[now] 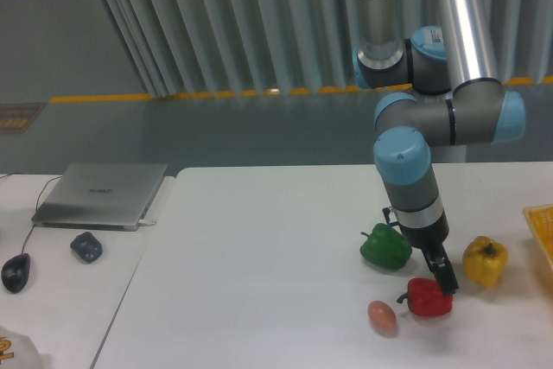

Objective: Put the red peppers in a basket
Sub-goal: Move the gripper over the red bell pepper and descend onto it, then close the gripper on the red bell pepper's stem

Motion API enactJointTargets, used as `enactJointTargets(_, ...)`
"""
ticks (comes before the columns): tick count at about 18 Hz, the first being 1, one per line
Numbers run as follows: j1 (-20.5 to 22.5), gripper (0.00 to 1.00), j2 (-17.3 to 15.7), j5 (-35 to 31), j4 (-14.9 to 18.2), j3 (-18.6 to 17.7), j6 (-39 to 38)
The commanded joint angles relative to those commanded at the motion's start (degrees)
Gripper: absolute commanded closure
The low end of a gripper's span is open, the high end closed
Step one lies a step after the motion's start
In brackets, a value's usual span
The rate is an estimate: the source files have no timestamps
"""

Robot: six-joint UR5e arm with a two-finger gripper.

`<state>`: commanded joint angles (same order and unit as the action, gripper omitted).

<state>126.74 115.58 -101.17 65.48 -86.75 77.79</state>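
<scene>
The red pepper [428, 299] lies on the white table [259, 239] at the front right, its dark stem pointing left. My gripper [442, 276] hangs tilted above the pepper's top right. I see it almost edge-on, and one dark finger [447, 279] is still well above the pepper's upper surface. Its jaws look apart, with nothing held. At the right border only an orange-yellow edge of the basket [542, 224] shows.
A green pepper [385, 246] lies just left of the arm's wrist. A yellow pepper [485, 261] sits to the right, and a pinkish-brown egg-shaped item [381, 316] lies left of the red pepper. A laptop [102, 194], a mouse [15, 271] and a small dark object [86, 246] are on the far-left table.
</scene>
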Motion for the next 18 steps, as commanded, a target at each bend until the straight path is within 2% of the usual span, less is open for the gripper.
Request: enactJointTargets(18,0.0,0.0,1.7,3.2,-1.3,0.1,-3.2)
